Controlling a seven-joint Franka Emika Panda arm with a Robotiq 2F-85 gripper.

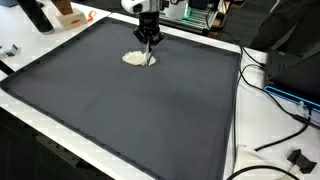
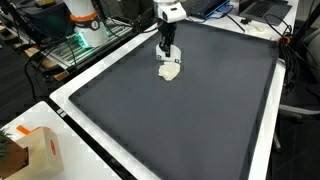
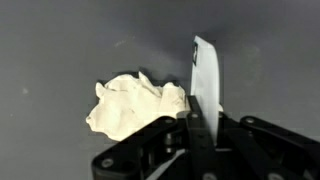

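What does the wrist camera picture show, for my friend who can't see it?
A crumpled, cream-white lump of dough or modelling clay lies on a flat dark grey mat. The black robot gripper reaches in from the bottom, holding a pale flat scraper upright at the lump's right edge.

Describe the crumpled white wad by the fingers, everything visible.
The wad is a cream-white crumpled lump, soft like dough or modelling clay, with folds and ragged lobes. It lies on the dark grey mat, near one edge in both exterior views. A pale flat scraper held in the gripper stands against its side.
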